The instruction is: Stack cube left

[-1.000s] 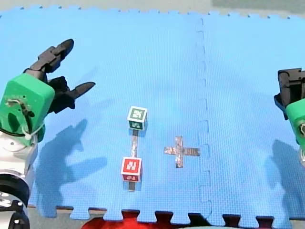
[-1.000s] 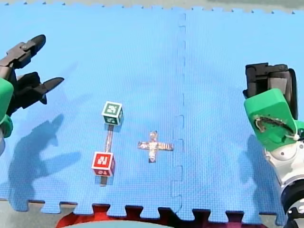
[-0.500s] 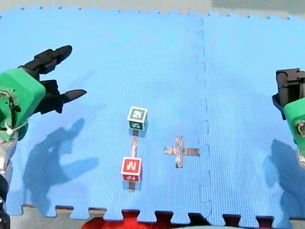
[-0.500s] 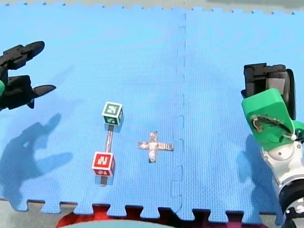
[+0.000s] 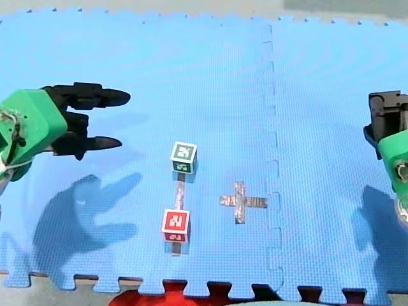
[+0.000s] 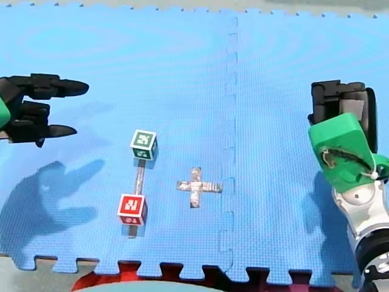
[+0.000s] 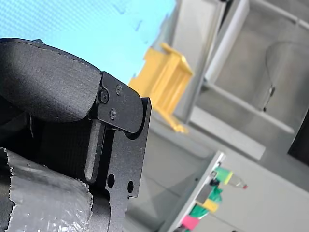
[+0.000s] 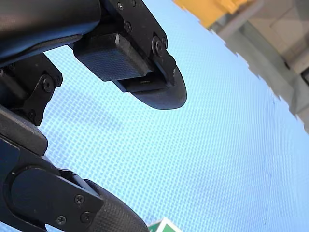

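My uncurled, empty left hand [image 5: 71, 121] hovers over the blue foam mat [image 5: 191, 64], left of the small green cube [image 5: 183, 157] and small red cube [image 5: 175, 225]; my right hand [image 6: 339, 109] is curled, empty.

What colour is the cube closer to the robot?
The cube is red with a white marking on top, clearest in the first head view.

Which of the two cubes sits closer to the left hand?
The green cube, the one farther back on the mat, toward the left hand; the red cube sits near the front edge.

Blue mat [image 5: 319, 95] bears green cube [image 5: 183, 157], red cube [image 5: 175, 225], tape cross [image 5: 241, 202]
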`<state>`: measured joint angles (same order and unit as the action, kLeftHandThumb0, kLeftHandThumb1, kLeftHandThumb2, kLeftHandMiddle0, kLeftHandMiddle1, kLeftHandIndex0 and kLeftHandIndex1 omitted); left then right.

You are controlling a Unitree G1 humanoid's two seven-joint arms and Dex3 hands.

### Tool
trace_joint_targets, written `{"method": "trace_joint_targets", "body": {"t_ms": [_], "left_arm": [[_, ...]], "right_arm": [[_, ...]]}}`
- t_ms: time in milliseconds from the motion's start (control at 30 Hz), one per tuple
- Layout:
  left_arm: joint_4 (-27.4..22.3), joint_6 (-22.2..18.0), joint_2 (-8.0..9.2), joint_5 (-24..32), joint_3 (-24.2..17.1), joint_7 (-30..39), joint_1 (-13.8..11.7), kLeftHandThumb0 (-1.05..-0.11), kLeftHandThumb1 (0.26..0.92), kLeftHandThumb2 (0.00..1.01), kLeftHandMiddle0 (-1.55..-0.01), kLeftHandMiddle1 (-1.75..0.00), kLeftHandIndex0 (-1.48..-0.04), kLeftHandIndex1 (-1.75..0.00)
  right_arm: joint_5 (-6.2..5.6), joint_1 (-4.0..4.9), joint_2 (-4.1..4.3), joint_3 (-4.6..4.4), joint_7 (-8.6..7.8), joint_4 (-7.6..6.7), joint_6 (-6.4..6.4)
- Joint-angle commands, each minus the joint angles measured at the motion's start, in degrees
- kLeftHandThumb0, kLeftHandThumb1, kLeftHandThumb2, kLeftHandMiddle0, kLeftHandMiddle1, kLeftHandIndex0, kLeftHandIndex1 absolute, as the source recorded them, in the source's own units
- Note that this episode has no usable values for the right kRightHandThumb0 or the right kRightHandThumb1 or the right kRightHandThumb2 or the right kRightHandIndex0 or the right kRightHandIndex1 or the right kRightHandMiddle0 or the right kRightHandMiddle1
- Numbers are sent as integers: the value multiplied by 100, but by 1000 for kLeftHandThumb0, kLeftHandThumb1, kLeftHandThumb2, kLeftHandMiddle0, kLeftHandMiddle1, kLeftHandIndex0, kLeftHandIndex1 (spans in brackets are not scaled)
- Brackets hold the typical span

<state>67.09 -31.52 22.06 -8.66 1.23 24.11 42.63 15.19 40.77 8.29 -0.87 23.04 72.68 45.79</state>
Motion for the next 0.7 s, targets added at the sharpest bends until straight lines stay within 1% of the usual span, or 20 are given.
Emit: {"method": "trace_joint_targets", "body": {"t_ms": [0,167,367,533,667], "left_arm": [[-57,-27,15,-5,28,11,-10,-737,645,0,-883,-1746,-711,-28],[-124,-23,-11,-5,84,-3,-38,-736,643,0,-899,-1746,-758,-37],[-199,-47,-54,10,153,117,-61,-737,639,0,-907,-1746,-779,-36],[-301,-115,-152,4,205,100,-184,-737,636,0,-911,-1746,-776,-26],[-361,-239,-177,9,272,253,-271,-742,638,1,-913,-1746,-770,-19]], "right_arm": [[-23,-13,10,15,13,3,12],[-31,-16,13,22,7,0,14],[-43,-22,13,30,-8,-9,24],[-53,-26,22,37,-31,-17,34],[-61,-29,31,44,-43,-22,45]]}}
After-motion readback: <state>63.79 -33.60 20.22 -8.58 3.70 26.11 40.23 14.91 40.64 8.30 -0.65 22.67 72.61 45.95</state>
